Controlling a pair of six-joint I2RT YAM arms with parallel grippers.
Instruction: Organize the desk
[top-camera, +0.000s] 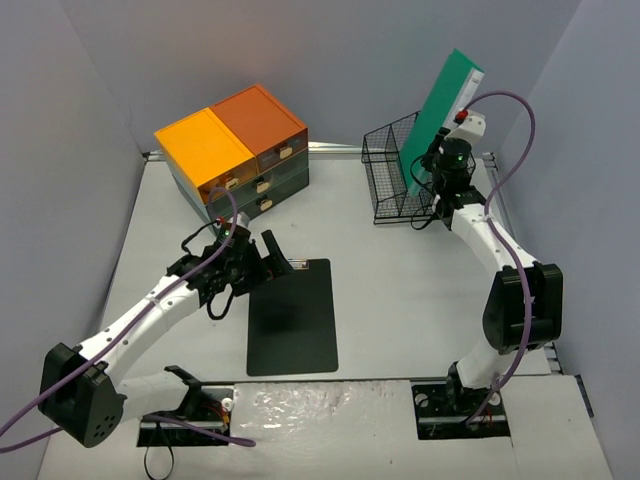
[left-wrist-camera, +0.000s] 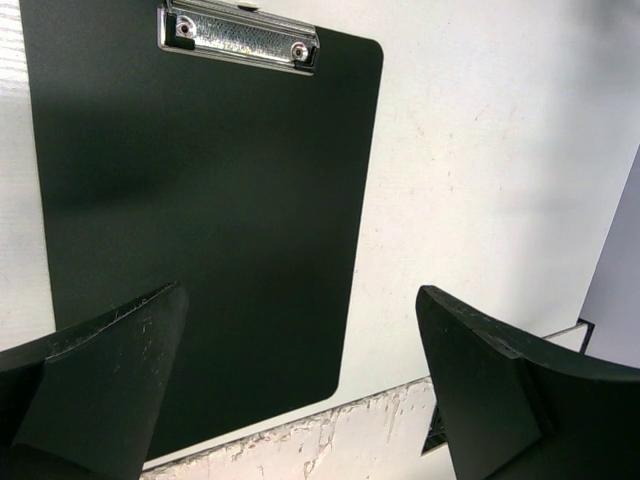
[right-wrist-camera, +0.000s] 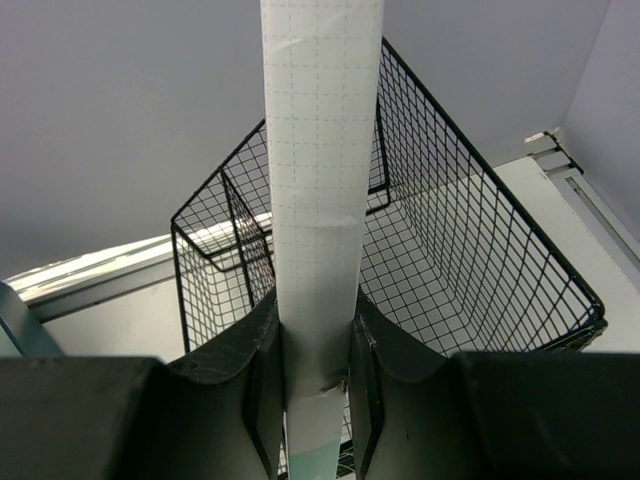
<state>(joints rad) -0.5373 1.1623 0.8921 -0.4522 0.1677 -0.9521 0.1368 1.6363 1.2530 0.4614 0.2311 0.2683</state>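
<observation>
right tool (right-wrist-camera: 318, 372) is clamping flat green grid-backed board (top-camera: 443, 100) | board is standing long-axis up, upper right of frame, lower end inside black wire basket (top-camera: 388, 190) | left tool (left-wrist-camera: 300, 370) is hanging spread apart over black clipboard (top-camera: 292, 320), centre of smooth white counter (top-camera: 400, 290)

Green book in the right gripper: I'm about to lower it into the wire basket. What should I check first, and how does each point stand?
1. Grip: the right gripper has its jaws closed on both faces of the green book. Ok.
2. Room inside: the wire basket looks empty in the wrist view. Ok.
3. Alignment: the book leans tilted and its lower edge is already inside the basket. Ok.
4. Other arm: the left gripper is open and holds nothing. Ok.
5. Separation: the left gripper hovers over the clipboard, which lies flat on the desk, well away from the basket. Ok.
</observation>
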